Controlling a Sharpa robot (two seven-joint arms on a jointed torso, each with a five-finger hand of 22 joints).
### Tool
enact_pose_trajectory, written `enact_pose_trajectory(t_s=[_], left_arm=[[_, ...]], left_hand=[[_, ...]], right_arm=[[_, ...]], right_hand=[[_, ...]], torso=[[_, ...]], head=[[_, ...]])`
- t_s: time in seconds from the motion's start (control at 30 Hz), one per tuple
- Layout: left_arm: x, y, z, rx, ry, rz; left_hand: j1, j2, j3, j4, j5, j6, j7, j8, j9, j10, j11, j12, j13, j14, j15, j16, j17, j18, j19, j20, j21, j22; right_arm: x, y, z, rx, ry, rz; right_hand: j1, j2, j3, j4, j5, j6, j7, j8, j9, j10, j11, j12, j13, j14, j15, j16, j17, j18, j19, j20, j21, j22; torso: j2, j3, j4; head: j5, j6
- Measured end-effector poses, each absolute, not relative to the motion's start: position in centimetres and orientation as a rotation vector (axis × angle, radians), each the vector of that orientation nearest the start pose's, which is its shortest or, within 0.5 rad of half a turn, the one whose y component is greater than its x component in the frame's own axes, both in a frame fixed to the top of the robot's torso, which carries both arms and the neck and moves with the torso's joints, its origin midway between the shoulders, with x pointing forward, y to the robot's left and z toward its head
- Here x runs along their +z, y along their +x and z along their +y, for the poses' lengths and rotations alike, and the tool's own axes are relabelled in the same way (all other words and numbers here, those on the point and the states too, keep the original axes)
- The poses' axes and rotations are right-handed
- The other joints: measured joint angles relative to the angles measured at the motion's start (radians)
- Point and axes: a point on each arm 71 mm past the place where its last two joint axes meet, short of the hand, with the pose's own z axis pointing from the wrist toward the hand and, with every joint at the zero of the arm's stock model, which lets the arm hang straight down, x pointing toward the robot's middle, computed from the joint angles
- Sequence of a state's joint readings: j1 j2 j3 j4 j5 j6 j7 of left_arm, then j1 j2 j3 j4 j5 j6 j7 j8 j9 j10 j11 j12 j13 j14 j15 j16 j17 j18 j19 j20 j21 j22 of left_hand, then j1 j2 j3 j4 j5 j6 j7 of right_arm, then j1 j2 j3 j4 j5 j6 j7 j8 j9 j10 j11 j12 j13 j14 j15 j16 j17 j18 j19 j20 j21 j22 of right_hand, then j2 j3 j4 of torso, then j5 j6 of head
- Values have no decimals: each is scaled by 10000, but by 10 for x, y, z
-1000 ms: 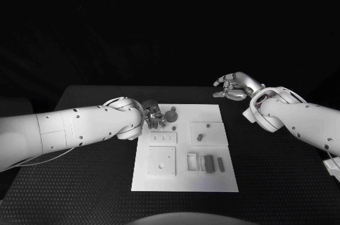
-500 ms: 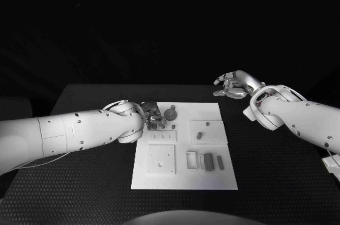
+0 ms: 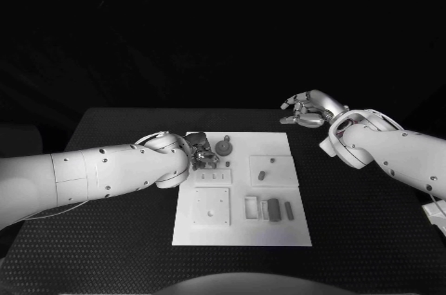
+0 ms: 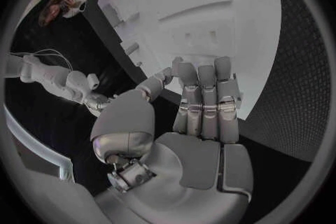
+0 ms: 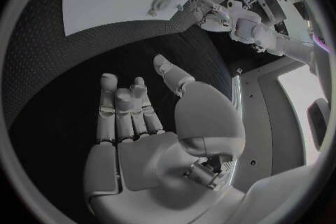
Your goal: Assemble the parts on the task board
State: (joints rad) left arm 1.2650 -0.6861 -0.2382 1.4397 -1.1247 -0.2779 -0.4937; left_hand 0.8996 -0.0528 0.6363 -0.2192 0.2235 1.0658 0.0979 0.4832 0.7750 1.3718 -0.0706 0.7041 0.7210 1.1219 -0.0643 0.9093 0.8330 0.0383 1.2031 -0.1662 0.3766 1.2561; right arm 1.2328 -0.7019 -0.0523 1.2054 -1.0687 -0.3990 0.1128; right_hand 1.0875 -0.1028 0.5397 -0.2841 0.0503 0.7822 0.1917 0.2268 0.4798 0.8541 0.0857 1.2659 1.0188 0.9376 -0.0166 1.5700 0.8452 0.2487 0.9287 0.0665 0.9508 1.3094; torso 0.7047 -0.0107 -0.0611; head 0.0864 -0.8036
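The white task board (image 3: 242,234) lies in the middle of the black table. A dark round part (image 3: 224,147) stands near its far left corner, and my left hand (image 3: 203,151) is right beside it, over the board's edge. In the left wrist view the fingers (image 4: 203,98) lie stretched side by side above the board (image 4: 210,0) with nothing in the palm. My right hand (image 3: 307,109) hovers past the board's far right corner. Its palm (image 5: 140,140) is bare and its fingers are apart.
A small dark part (image 3: 262,175) sits on a raised square at the board's right. Two dark bars (image 3: 273,210) lie beside a white frame near the front. A square plate (image 3: 212,207) with a hole and a peg strip (image 3: 213,176) fill the left side.
The whole picture has shifted slightly upward. My left hand stays by the round part at the board's far left corner. My right hand has barely moved.
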Motion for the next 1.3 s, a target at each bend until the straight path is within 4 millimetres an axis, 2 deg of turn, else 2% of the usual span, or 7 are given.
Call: enact_pose_trajectory(t_s=[0.2, 0.4, 0.43, 0.6, 0.7, 0.9, 1.3], left_arm=[[-249, 485, 175, -3843, -2197, 20394], [-251, 484, 173, -3806, -1912, 20201], [-251, 484, 173, -3801, -1871, 20172], [-251, 484, 172, -3778, -1729, 20071], [-252, 483, 172, -3778, -1665, 20052], [-255, 481, 170, -3803, -1632, 20040], [-261, 480, 170, -3789, -1659, 20000]], left_hand=[[43, -73, -1, 0, 0, 12, -11, 19, 1, 0, 0, 63, 1, -37, -37, 57, -59, -7, 0, 0, 0, 80], [80, -133, 94, 95, -408, 15, -14, -104, 55, -137, 137, 153, -71, -218, -2, 153, -236, -13, -27, 22, -7, 176], [101, -154, 97, 99, -467, 16, -14, -166, 388, -187, 187, 153, -108, -291, 6, 153, -284, -11, -79, 53, -56, 185], [175, -228, 124, 126, -643, 16, -15, -307, 588, -276, 275, 122, -257, -444, 79, 154, -457, -5, -227, 110, -198, 187], [145, -384, 120, 196, -663, 15, -15, -411, 1155, -342, 342, 65, -340, -525, 130, 154, -548, 2, -315, 126, -280, 187], [201, -462, 161, 238, -697, -16, -46, -738, 1085, -435, 435, -139, -557, -833, 259, 154, -784, 18, -581, 249, -545, 160], [153, -520, 136, 263, -697, -30, -60, -779, 1047, -437, 437, -139, -622, -844, 270, 153, -858, 9, -581, 250, -545, 155]], right_arm=[[-182, 545, -225, 7907, 1723, 15723], [-183, 545, -225, 7898, 1723, 15742], [-183, 545, -225, 7896, 1724, 15746], [-183, 545, -226, 7885, 1727, 15758], [-183, 545, -226, 7880, 1729, 15767], [-184, 545, -226, 7877, 1734, 15791], [-185, 544, -227, 7863, 1747, 15826]], right_hand=[[0, 0, 0, 0, 0, -2, 2, 0, 0, 0, 0, 0, -8, -11, 11, 0, -2, -5, 0, 0, 0, 0], [0, 0, -28, 28, 0, -2, 2, -1, -9, -36, 36, 0, -16, -12, 13, 0, -11, -9, 0, 0, 0, 0], [0, 0, -28, 28, 0, -2, 2, -1, -9, -36, 36, 0, -16, -12, 13, 0, -11, -10, 0, 0, 0, 0], [0, 0, -28, 28, 0, -1, 1, -1, -9, -36, 36, 0, -28, -13, 14, 0, -21, -13, 0, 0, 0, 0], [0, 0, -28, 28, 0, 0, 0, 15, -8, -36, 36, 0, -40, -14, 16, 0, -21, -14, 0, 0, 0, 0], [0, 0, -28, 28, 0, 1, -2, 33, -18, -36, 36, 0, -54, -15, 17, 0, -32, -16, 0, 0, 0, 0], [0, 0, -28, 28, 0, 11, -16, 32, -17, -35, 36, 0, -63, -15, 19, 0, -42, -20, 0, 0, -40, 0]], torso=[[0, 0, 2], [2, -6, 5], [2, -6, 6], [2, -10, 9], [2, -10, 9], [2, -8, 9], [-2, -9, 9]], head=[[3, -26], [4, -47], [4, -49], [-16, -60], [-22, -74], [-29, -82], [-33, -117]])
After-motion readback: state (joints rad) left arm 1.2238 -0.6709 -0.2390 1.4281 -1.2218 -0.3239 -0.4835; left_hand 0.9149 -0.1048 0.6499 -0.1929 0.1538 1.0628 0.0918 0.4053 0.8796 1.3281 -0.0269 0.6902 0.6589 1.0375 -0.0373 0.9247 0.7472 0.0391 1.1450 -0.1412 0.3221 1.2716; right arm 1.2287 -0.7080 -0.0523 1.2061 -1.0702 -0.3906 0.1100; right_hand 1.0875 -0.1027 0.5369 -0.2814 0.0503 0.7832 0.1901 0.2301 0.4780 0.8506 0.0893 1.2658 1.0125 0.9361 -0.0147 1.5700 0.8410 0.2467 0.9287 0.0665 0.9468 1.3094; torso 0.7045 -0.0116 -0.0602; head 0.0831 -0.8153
